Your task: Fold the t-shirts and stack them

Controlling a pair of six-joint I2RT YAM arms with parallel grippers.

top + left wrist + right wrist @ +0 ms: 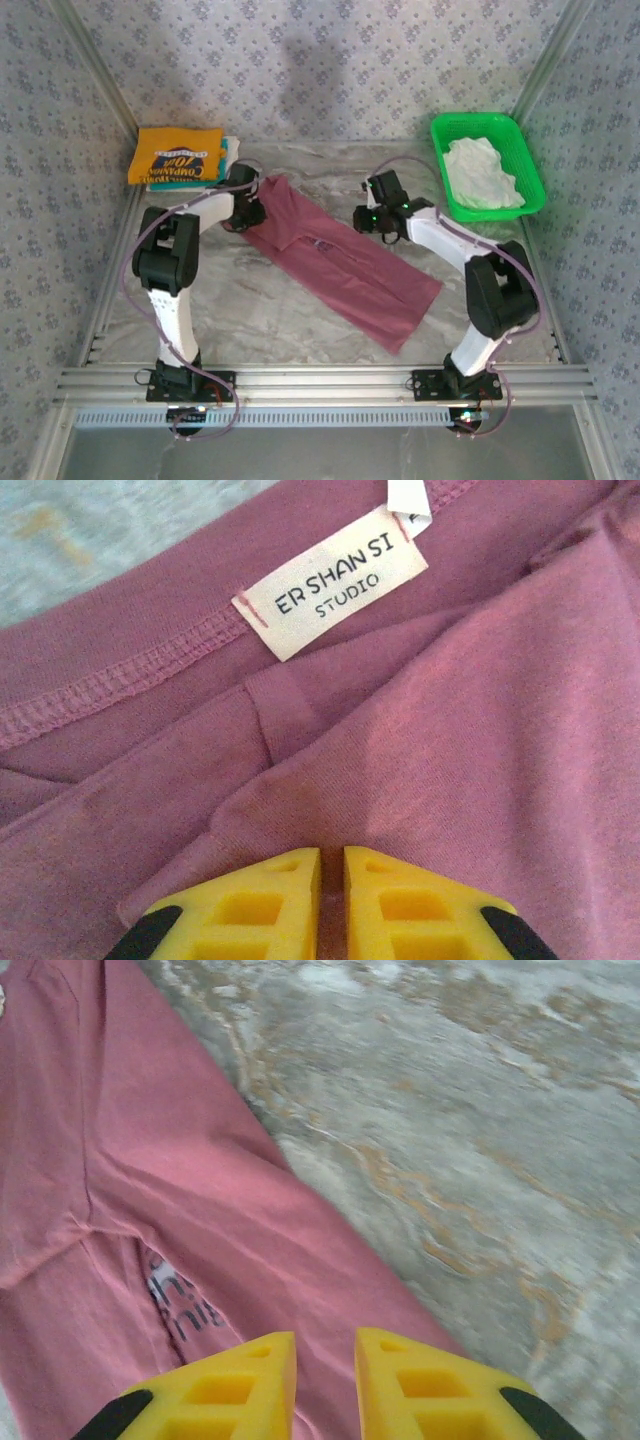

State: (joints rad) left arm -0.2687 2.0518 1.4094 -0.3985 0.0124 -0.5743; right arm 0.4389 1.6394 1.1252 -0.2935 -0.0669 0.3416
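The maroon t-shirt (pixel 340 260) lies folded lengthwise on the table (pixel 250 300), running slantwise between the 2 arms. The left gripper (pixel 250 212) sits on its collar end, by the neck label (pixel 335 585). Its fingers (pixel 260 900) are all but closed over a fold, and whether they pinch cloth cannot be told. The right gripper (pixel 362 220) is just off the shirt's right edge, its jaws slightly apart with nothing between them. Beyond the collar, a yellow-orange t-shirt (pixel 180 155) lies on a teal one (pixel 231 152). Well to the shirt's right, a white t-shirt (pixel 482 172) fills a green basket (pixel 530 165).
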